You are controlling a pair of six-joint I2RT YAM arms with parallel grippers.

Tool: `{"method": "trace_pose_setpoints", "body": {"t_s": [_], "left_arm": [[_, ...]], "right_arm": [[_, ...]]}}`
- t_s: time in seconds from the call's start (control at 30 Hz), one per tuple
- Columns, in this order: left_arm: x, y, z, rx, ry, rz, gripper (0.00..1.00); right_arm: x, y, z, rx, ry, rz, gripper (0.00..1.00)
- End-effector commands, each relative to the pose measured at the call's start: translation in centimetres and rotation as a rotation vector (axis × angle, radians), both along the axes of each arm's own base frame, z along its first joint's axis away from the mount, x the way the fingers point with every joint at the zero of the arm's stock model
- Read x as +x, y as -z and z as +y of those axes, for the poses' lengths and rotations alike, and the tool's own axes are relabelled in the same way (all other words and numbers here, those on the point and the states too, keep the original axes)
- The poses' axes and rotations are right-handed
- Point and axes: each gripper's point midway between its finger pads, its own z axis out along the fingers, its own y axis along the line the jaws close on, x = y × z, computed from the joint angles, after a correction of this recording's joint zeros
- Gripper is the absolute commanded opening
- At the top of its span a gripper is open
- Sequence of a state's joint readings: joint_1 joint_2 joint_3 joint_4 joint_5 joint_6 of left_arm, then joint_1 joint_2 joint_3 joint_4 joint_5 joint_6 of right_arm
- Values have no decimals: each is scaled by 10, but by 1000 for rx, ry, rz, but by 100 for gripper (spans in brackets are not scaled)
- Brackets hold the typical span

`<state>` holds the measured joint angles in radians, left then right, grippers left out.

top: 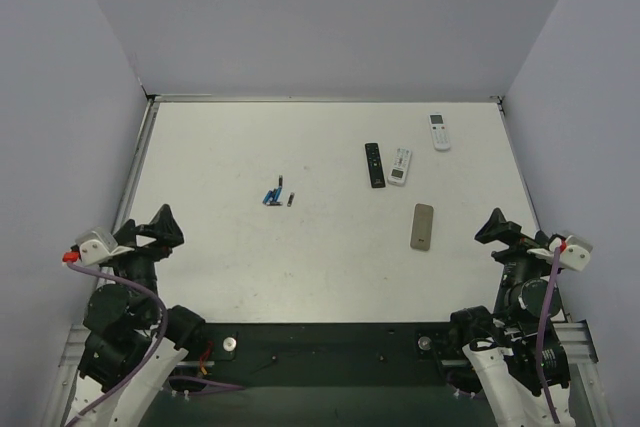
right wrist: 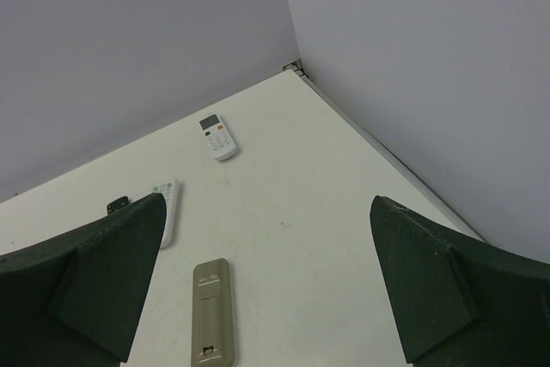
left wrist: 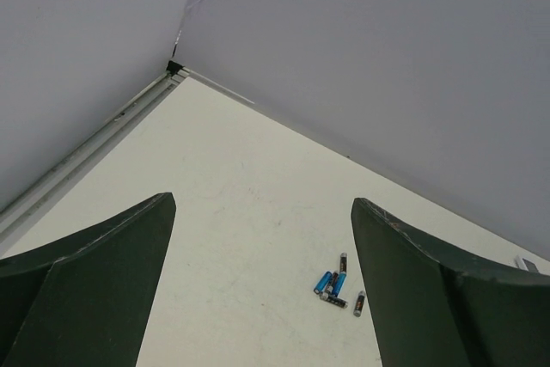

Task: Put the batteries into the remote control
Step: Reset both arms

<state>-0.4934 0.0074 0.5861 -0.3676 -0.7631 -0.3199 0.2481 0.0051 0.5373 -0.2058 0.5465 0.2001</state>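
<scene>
The batteries (top: pixel 275 195) lie in a small loose cluster left of the table's middle, some blue and some dark, with one dark one (top: pixel 291 200) just to their right. The left wrist view shows the batteries (left wrist: pixel 335 284) low between the fingers, near the right finger. The remote control (top: pixel 422 226) lies with its grey-tan back up on the right half of the table, and in the right wrist view the remote control (right wrist: pixel 212 311) sits low between the fingers. My left gripper (top: pixel 160 228) (left wrist: pixel 262 204) hangs open and empty at the near left. My right gripper (top: pixel 496 227) (right wrist: pixel 268 202) is open and empty at the near right.
A slim black remote (top: pixel 374 164) and a white remote (top: pixel 400 165) lie side by side behind the grey-tan one. Another white remote (top: pixel 439 132) sits near the back right corner. Grey walls enclose the table on three sides.
</scene>
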Motion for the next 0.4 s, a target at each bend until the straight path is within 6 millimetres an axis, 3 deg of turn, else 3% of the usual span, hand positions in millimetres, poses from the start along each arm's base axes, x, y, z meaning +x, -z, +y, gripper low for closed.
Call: {"method": "trace_pose_setpoints", "body": {"t_s": [0.0,0.37], "left_arm": [[-11,-15,11,-34,-30,-102,95],[-5,-17,12,6,-64,-132,95]], "right_arm": [[-6,-11,-7,5,39,-46,100],[-3,-8,-5,12,25,-36,100]]}}
